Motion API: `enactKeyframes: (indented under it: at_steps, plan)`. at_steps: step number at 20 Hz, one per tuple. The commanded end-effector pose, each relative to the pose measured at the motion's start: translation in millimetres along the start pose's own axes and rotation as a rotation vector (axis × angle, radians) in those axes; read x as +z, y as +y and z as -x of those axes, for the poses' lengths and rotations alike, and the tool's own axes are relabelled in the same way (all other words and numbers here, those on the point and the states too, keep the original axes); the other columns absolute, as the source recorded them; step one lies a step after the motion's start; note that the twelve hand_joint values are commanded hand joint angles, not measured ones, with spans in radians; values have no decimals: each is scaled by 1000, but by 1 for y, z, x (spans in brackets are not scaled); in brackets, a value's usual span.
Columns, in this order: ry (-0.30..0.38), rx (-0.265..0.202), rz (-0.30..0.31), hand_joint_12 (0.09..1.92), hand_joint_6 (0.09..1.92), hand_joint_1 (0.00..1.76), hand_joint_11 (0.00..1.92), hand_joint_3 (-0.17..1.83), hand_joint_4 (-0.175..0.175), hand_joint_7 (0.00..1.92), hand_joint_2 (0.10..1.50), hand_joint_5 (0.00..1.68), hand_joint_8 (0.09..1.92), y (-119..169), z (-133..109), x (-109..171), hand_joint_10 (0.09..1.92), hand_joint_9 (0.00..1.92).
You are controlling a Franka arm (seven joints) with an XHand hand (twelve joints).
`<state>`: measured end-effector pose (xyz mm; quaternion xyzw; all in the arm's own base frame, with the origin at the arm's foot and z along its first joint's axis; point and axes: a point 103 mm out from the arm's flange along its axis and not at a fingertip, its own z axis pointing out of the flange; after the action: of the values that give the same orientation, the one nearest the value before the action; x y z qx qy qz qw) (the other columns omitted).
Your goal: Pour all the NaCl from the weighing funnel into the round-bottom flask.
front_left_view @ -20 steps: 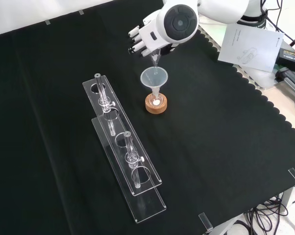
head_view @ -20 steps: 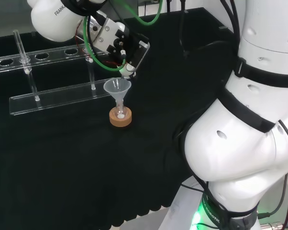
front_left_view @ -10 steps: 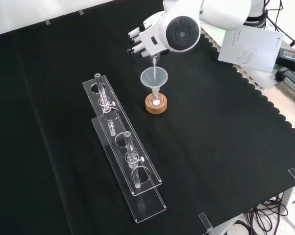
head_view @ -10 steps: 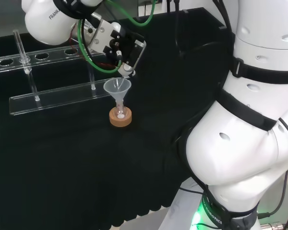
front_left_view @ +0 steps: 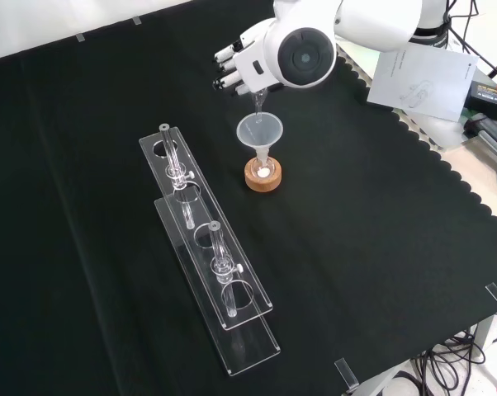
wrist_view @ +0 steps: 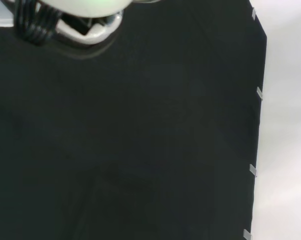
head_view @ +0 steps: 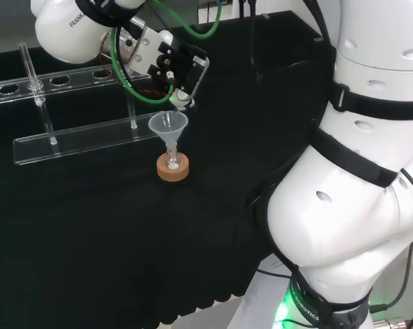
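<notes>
My hand (head_view: 171,63) hovers above and just behind a clear funnel (head_view: 168,125), its fingers (front_left_view: 230,69) curled round a clear weighing funnel (front_left_view: 257,102). The weighing funnel is tipped steeply, with its narrow spout (head_view: 181,103) pointing down over the funnel's mouth (front_left_view: 259,129). That funnel sits in the neck of a small round-bottom flask (front_left_view: 263,169), which rests on a cork ring (head_view: 173,171). A little white powder lies at the flask's bottom (head_view: 172,164). A blurred white part of the hand (wrist_view: 85,20) shows over black cloth in the wrist view.
One long clear two-tier rack with glass tubes stands to the left of the flask in the front view, behind it in the head view (head_view: 76,140). A white paper sheet (front_left_view: 422,78) lies beyond the cloth's scalloped edge. The cloth's edge (wrist_view: 260,125) shows in the wrist view.
The hand has barely moved in the head view, and the weighing funnel's spout is still over the funnel. Flask and rack have stayed put.
</notes>
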<state>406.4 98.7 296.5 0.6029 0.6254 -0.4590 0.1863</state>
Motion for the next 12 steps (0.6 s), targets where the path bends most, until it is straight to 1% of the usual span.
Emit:
enactKeyframes:
  at_steps: [1,3,5,6,8,12]
  plan:
    - [107,-8,29,1092,942,1092,718,758,175,455,663,1147,658,-1,5,9,352,863]
    - [138,-9,36,1092,942,1092,719,758,175,454,663,1147,658,-2,6,11,353,862]
    - [228,-11,26,1091,942,1092,719,758,175,454,663,1147,658,0,10,17,353,862]
    - [284,-15,21,1091,942,1092,719,758,175,454,663,1147,658,1,12,21,353,862]
    - [337,-18,17,1090,942,1092,720,758,175,454,663,1147,658,3,15,27,354,862]
    - [399,-14,19,1089,942,1092,721,758,175,454,663,1147,659,6,20,38,355,863]
